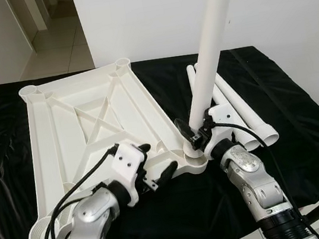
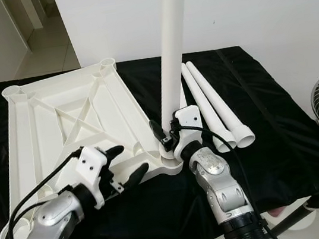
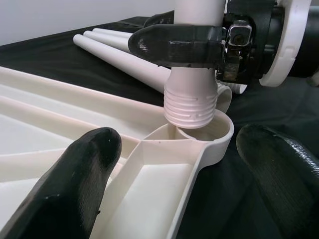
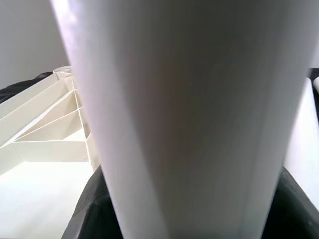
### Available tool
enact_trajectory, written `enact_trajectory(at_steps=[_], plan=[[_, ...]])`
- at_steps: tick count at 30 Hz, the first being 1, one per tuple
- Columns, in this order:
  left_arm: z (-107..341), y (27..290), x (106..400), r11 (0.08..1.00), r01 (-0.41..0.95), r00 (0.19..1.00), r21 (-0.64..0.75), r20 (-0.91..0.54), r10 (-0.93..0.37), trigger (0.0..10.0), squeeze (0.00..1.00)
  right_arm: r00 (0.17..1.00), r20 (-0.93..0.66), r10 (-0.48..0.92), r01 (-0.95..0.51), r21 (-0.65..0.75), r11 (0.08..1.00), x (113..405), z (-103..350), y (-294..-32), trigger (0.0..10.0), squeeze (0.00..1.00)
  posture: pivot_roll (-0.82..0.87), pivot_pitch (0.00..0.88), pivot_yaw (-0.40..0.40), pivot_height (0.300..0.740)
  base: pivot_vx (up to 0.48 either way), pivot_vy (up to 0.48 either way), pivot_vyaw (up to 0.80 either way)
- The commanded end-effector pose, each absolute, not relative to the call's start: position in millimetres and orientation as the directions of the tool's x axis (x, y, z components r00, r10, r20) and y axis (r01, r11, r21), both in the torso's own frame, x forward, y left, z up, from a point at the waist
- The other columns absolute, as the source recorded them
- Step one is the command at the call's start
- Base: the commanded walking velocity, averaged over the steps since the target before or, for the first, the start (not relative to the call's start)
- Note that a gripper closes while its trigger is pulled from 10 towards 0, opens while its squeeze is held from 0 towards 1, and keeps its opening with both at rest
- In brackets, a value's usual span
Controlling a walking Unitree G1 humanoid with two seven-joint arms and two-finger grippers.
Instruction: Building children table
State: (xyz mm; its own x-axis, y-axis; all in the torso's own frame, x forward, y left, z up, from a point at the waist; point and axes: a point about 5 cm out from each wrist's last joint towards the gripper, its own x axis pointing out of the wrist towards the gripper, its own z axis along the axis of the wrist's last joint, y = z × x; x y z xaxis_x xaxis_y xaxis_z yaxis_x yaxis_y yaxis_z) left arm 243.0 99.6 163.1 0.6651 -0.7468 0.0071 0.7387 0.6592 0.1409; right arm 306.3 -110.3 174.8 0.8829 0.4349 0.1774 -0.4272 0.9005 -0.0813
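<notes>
0 legs seated | right gripper clamps leg above corner socket | left gripper open beside tabletop | 3 spare legs behind

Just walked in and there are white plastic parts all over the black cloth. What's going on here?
The robot is putting together a small table. The tabletop lies upside down on the black cloth. The right gripper is shut on a table leg, holding it upright with its threaded end just over the near corner socket, not yet screwed in. The left gripper is open beside that corner, near the tabletop's edge. The spare legs lie on the cloth to the right.
</notes>
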Motion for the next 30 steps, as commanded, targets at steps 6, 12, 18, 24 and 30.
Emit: enact_trajectory(at_steps=[6, 12, 18, 24, 30], plan=[[163.0, 95.0, 237.7, 0.63, 0.766, 0.635, 0.13, 0.005, -0.773, 10.0, 0.0, 0.877, 0.193, 0.441, -0.432, -0.089, 0.898, 307.3, 177.0, -108.9, 10.0, 0.0, 0.02, 0.071, 0.009, 0.74, 0.0, 0.0, 0.0], [159.0, 84.2, 233.0, 0.551, 0.819, 0.562, 0.163, -0.03, -0.826, 10.0, 0.0, 0.874, 0.162, 0.458, -0.449, -0.094, 0.889, 306.3, 167.2, -107.2, 10.0, 0.0, 0.02, 0.072, -0.008, 0.74, 0.0, 0.0, 0.0], [158.9, 82.5, 233.5, 0.549, 0.818, 0.561, 0.171, -0.031, -0.827, 10.0, 0.0, 0.87, 0.145, 0.471, -0.459, -0.11, 0.881, 305.7, 162.8, -107.2, 10.0, 0.0, 0.02, 0.064, -0.018, 0.74, 0.0, 0.0, 0.0], [160.4, 81.8, 234.8, 0.568, 0.807, 0.578, 0.162, -0.016, -0.816, 10.0, 0.0, 0.868, 0.123, 0.481, -0.467, -0.123, 0.875, 303.6, 157.1, -108.1, 10.0, 0.0, 0.03, 0.057, -0.027, 0.74, 0.0, 0.0, 0.0], [162.3, 84.7, 236.6, 0.588, 0.792, 0.597, 0.164, -0.009, -0.802, 10.0, 0.0, 0.855, 0.091, 0.51, -0.491, -0.17, 0.854, 296.2, 150.8, -109.8, 10.0, 0.0, 0.04, 0.057, -0.038, 0.74, 0.0, 0.0, 0.0]])
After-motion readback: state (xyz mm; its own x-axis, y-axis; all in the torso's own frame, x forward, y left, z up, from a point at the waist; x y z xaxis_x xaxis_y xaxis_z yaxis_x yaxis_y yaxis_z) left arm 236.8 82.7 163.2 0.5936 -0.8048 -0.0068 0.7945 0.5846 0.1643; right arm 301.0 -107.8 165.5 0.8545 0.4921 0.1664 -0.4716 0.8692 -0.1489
